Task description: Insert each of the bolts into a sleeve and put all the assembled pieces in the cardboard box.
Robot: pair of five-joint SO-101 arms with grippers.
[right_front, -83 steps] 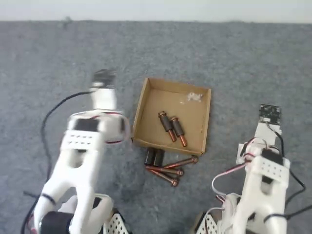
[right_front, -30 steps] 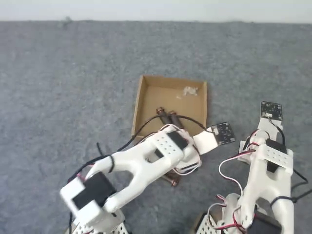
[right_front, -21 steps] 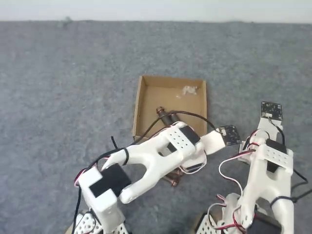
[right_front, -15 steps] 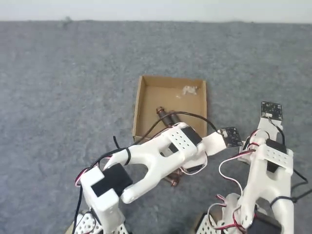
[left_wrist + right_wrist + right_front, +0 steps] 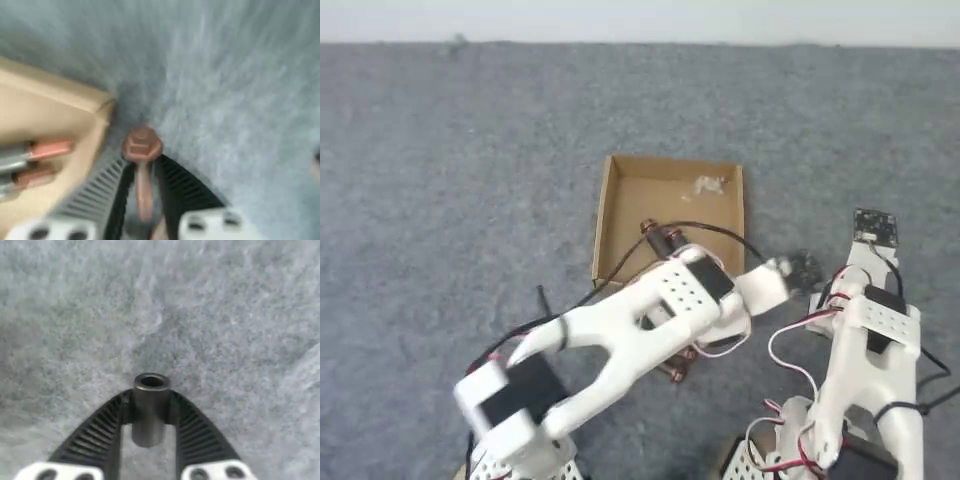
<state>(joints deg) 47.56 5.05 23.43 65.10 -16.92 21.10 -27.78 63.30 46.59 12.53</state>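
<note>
My left gripper (image 5: 142, 162) is shut on a copper bolt (image 5: 143, 146), whose hex head sticks out past the fingertips, just off a corner of the cardboard box (image 5: 60, 100). In the high view the left arm (image 5: 690, 295) lies across the front of the cardboard box (image 5: 620, 190), its wrist to the box's right. Two assembled pieces (image 5: 660, 238) lie inside the box, also visible in the left wrist view as assembled pieces (image 5: 45, 150). My right gripper (image 5: 150, 400) is shut on a dark sleeve (image 5: 150, 412), its open end facing the camera, above the grey carpet. The right arm (image 5: 870, 320) stands right of the box.
A loose bolt end (image 5: 675, 373) pokes out from under the left arm in front of the box. A scrap of white material (image 5: 708, 185) lies in the box's far corner. Grey carpet (image 5: 470, 180) surrounds everything, with open room to the left and behind the box.
The left arm swung from the box's left side across its front to the right. In the last half second its wrist shifted slightly. The box moved a little. The right arm kept still.
</note>
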